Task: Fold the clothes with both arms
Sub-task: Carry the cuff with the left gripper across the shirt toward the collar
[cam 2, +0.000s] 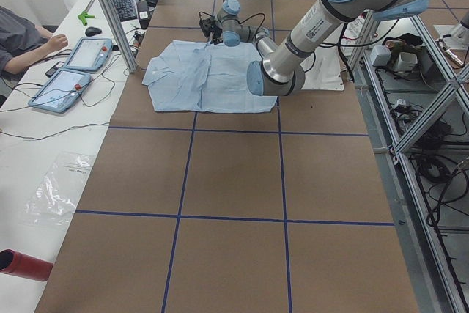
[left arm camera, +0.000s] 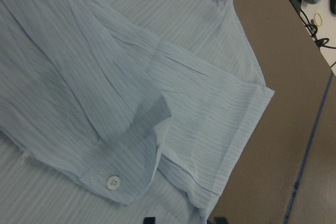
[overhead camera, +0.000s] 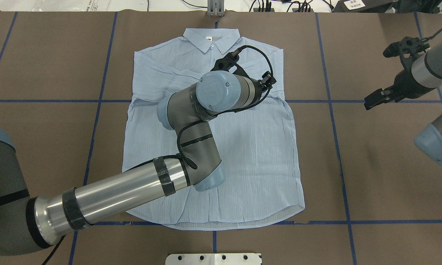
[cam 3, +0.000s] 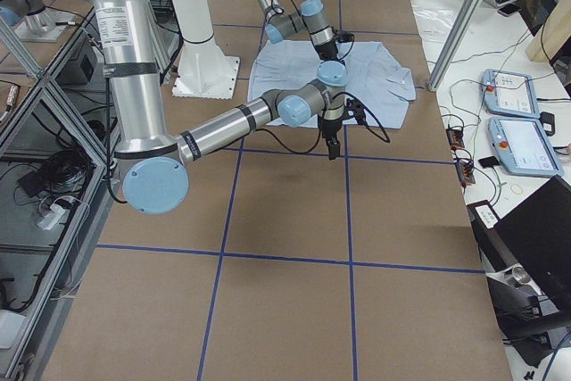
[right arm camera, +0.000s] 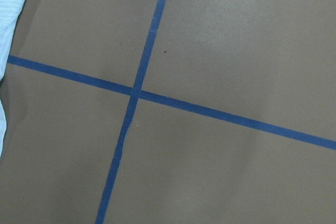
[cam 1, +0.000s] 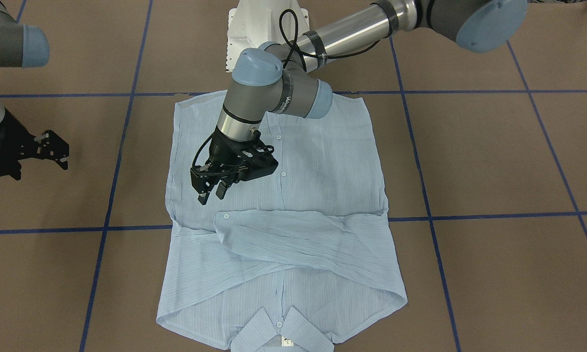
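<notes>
Light-blue and faintly pinstriped, a thin long-sleeved button-up shirt (cam 1: 323, 161) lies flat and front-up in the middle of the brown paper-covered desk (cam 1: 494, 161), which is marked into squares by blue tape lines (cam 1: 469, 216). The shirt's hem lies toward the robot's white base and its collar (overhead camera: 211, 38) toward the far edge. One sleeve is folded across the chest, and its cuff with a small white button (cam 1: 226, 215) ends on the robot's right half of the shirt. The left arm reaches out over the cloth. Its black two-finger left gripper (cam 1: 213, 191) hangs above the shirt's body, on the base side of that cuff, with its tips pointing down. Its fingers stand a little apart with nothing between them, and in the left wrist view the cuff lies just ahead of the two dark tips. The black right gripper (overhead camera: 374, 101) is well apart from the shirt, over bare desk on the robot's right. Whether its fingers are spread cannot be told, and nothing shows in its hold.
</notes>
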Tool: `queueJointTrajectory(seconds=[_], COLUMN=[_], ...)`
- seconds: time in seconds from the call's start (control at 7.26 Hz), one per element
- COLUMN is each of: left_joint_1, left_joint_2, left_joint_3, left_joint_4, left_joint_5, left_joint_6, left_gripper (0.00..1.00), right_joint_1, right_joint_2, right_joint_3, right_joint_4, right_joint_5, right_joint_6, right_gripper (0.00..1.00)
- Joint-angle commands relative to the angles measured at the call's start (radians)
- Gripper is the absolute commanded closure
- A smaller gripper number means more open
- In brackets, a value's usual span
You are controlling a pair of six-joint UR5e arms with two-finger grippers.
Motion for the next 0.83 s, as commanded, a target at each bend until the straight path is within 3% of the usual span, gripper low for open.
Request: queueJointTrajectory(seconds=[0.0,0.14,0.28,0.41,0.55,0.69], left_joint_1=[-0.047,-0.070,-0.075,-0.116,-0.145,-0.146], left_joint_2=[0.058,0.114,0.218,0.282,0.329,0.401], left_joint_3=[-0.027,-0.116,-0.276,-0.413,-0.517,-0.611], left_joint_4=[0.027,0.079,0.152,0.282,0.375,0.386], left_joint_5=[-0.122,-0.173,-0.183,-0.272,-0.322,-0.324], left_joint_6=[0.037,0.067,0.156,0.255,0.314,0.319], left_gripper=[0.01,0.01,0.01,0.01,0.01,0.01], right_joint_1=[0.000,-0.020,-0.081,-0.151,-0.263,-0.376], right_joint_2=[-0.001,-0.007,-0.016,-0.027,-0.045,-0.056], right_joint_3=[0.012,0.026,0.058,0.109,0.156,0.190], right_joint_4=[0.032,0.118,0.156,0.158,0.158,0.158], right_joint_5=[-0.002,0.002,-0.014,-0.053,-0.148,-0.258], right_joint_6=[0.068,0.181,0.312,0.442,0.547,0.661], right_gripper=[0.00,0.00,0.00,0.00,0.00,0.00])
